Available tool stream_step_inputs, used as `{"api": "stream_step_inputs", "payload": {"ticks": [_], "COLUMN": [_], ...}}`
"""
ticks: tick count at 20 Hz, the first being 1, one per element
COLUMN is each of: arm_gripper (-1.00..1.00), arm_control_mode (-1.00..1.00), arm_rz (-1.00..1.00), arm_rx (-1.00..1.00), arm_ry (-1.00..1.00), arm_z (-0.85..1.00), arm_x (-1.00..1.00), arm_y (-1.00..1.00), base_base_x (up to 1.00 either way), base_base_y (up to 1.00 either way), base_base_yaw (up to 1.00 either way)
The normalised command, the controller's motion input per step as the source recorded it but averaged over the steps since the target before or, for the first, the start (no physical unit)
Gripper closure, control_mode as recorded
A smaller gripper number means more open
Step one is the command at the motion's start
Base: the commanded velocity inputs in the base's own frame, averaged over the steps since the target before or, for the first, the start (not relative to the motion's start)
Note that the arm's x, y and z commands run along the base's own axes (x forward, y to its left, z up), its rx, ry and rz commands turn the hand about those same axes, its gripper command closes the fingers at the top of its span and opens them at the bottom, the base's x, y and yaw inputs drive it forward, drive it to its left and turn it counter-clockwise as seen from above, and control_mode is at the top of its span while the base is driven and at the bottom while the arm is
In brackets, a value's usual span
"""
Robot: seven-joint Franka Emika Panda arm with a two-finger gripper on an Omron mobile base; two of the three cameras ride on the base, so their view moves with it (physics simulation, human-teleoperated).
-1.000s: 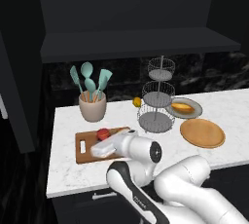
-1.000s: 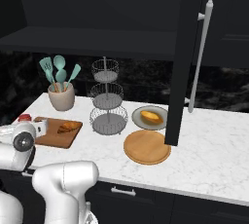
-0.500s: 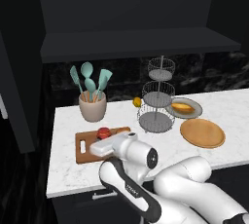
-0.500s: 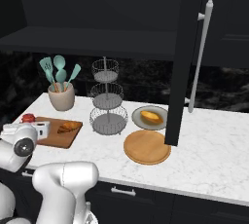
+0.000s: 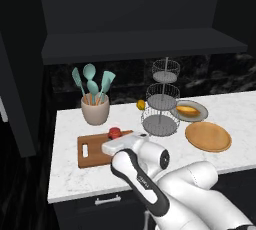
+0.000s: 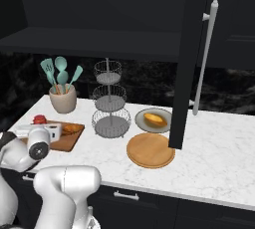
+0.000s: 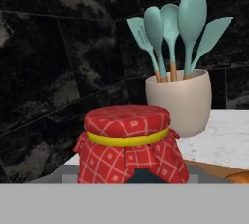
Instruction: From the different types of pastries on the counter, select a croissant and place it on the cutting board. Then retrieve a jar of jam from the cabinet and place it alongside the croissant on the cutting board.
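Red checked cloth with a yellow band caps the jar of jam [image 7: 127, 145], seen close before the hand camera and clamped in the gripper [image 5: 116, 139] over the cutting board [image 5: 95, 155]. From the right base view the croissant [image 6: 70, 129] is seen lying on the board, just beside the hand. For a clean placement, it is judged that the jar should be lowered upright onto bare wood next to the croissant, not on it, and the fingers parted only once the base sits flat. Farther back stand the utensil cup [image 5: 95, 109], the wire stand [image 5: 161, 105] and the open cabinet [image 5: 140, 44].
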Motion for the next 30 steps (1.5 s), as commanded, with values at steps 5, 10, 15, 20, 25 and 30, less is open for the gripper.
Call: {"api": "stream_step_inputs", "payload": {"ticks": [5, 10, 15, 20, 25, 30], "arm_gripper": [1.0, 1.0, 1.0, 1.0, 1.0, 1.0], "arm_control_mode": [-1.0, -1.0, -1.0, -1.0, -1.0, -1.0], "arm_rz": [0.0, 0.0, 0.0, 0.0, 0.0, 0.0], "arm_rx": [0.0, 0.0, 0.0, 0.0, 0.0, 0.0], "arm_ry": [0.03, 0.0, 0.0, -0.03, -0.01, 0.0], "arm_z": [-0.18, -0.23, -0.44, -0.12, -0.1, -0.18], "arm_x": [0.16, 0.14, 0.04, 0.18, 0.2, 0.2], "arm_y": [0.0, 0.0, 0.0, 0.08, 0.21, 0.17], "base_base_x": [0.0, 0.0, 0.0, 0.0, 0.0, 0.0], "base_base_y": [0.0, 0.0, 0.0, 0.0, 0.0, 0.0], "base_base_yaw": [0.0, 0.0, 0.0, 0.0, 0.0, 0.0]}}
